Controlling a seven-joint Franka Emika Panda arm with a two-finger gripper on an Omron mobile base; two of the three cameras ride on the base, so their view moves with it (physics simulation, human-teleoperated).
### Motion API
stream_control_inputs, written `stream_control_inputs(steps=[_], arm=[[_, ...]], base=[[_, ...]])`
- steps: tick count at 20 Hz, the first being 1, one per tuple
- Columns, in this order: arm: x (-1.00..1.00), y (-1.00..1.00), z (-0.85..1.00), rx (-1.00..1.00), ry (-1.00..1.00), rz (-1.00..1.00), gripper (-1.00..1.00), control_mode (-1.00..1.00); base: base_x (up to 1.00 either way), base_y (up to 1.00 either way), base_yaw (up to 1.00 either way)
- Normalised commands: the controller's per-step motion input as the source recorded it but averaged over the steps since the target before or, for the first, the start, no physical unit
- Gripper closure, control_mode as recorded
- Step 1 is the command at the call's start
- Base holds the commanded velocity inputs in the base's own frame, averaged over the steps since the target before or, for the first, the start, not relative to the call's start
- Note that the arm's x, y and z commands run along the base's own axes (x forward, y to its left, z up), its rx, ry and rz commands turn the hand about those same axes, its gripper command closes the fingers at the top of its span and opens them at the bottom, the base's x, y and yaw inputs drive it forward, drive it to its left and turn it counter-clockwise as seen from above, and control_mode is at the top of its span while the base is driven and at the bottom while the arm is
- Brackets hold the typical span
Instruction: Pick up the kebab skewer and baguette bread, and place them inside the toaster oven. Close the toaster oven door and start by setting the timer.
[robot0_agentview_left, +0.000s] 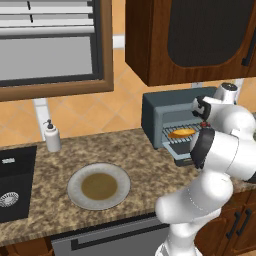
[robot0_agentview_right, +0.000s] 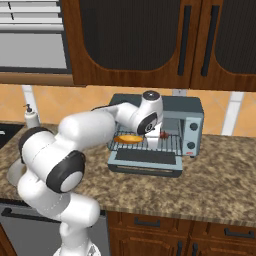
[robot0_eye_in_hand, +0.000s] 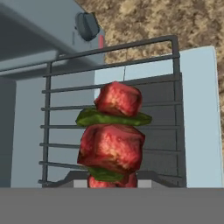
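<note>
Kebab skewer (robot0_eye_in_hand: 113, 133): red meat chunks with green slices between them, seen lengthwise in the hand view, directly ahead of the pincer and above the wire rack (robot0_eye_in_hand: 131, 74) of the toaster oven (robot0_agentview_right: 192, 112). In the right base view a small red bit of it (robot0_agentview_right: 163, 134) shows just past the wrist, at the oven mouth. Pincer clamped on the kebab skewer; fingertips showing on either side of the meat.

Baguette bread (robot0_agentview_right: 128, 138): lies on the rack inside the oven, toward its left side; also visible as an orange loaf (robot0_agentview_left: 182, 133) in the left base view.

Toaster oven door (robot0_agentview_right: 145, 161): dropped fully open, lying flat over the counter (robot0_agentview_right: 220, 185) in front of the oven. Knobs (robot0_agentview_right: 191, 127) on the right panel; a red mark below them, too small to read. No legible writing anywhere.

Plate (robot0_agentview_left: 99, 186) on the counter to the left of the oven, well apart from it: grey rim, brown centre, nothing on it. Soap dispenser (robot0_agentview_left: 52, 136) stands behind the plate, near the sink (robot0_agentview_left: 15, 182).
</note>
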Motion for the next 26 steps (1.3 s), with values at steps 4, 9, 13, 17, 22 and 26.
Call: stream_control_inputs(steps=[4, 9, 13, 17, 22, 26], arm=[[0.21, -0.03, 0.00, 0.00, 0.00, 0.00, 1.00, -1.00], [0.22, -0.04, -0.07, 0.00, 0.00, 0.00, 1.00, -1.00], [0.16, -0.03, -0.22, 0.00, 0.00, 0.00, 1.00, -1.00], [0.15, -0.01, -0.21, 0.00, 0.00, 0.00, 1.00, -1.00], [0.21, 0.00, -0.19, 0.00, 0.00, 0.00, 1.00, -1.00], [0.04, 0.00, -0.06, 0.00, 0.00, 0.00, -1.00, -1.00]], base=[[0.00, 0.00, 0.00], [0.00, 0.00, 0.00], [0.00, 0.00, 0.00], [0.00, 0.00, 0.00], [0.00, 0.00, 0.00], [0.00, 0.00, 0.00]])
